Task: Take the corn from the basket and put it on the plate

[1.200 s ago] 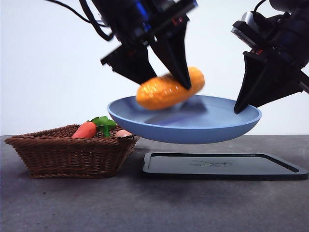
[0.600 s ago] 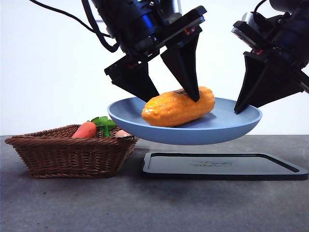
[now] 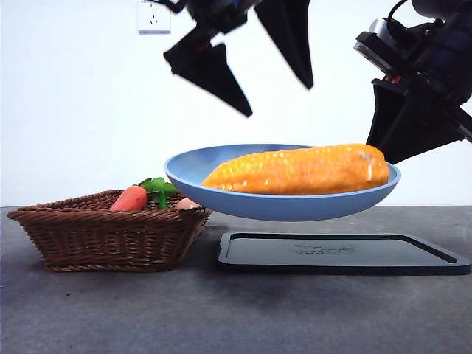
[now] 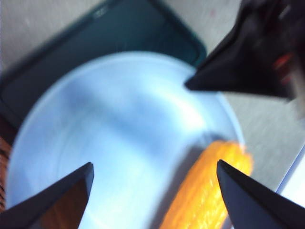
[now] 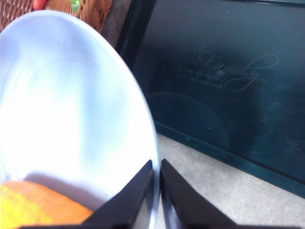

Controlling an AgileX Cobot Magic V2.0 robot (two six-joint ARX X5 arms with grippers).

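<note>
The yellow-orange corn (image 3: 302,171) lies lengthwise in the light-blue plate (image 3: 221,195), which hangs in the air over the black tray. My right gripper (image 3: 385,151) is shut on the plate's right rim; in the right wrist view its jaws (image 5: 156,162) pinch the plate (image 5: 62,95) edge, with the corn (image 5: 33,205) beside them. High above the plate, my left gripper (image 3: 279,99) is open and empty. In its wrist view the left gripper (image 4: 155,164) looks down on the plate (image 4: 119,109) and corn (image 4: 209,191). The wicker basket (image 3: 110,232) stands at the left.
A carrot (image 3: 130,198) with green leaves and a pinkish ball (image 3: 188,203) lie in the basket. The flat black tray (image 3: 339,254) rests on the table under the plate. A wall socket (image 3: 153,16) is on the back wall.
My left gripper has let go of the corn and risen well above the plate. The corn has settled flat and shifted toward the plate's right side. The right gripper held still.
</note>
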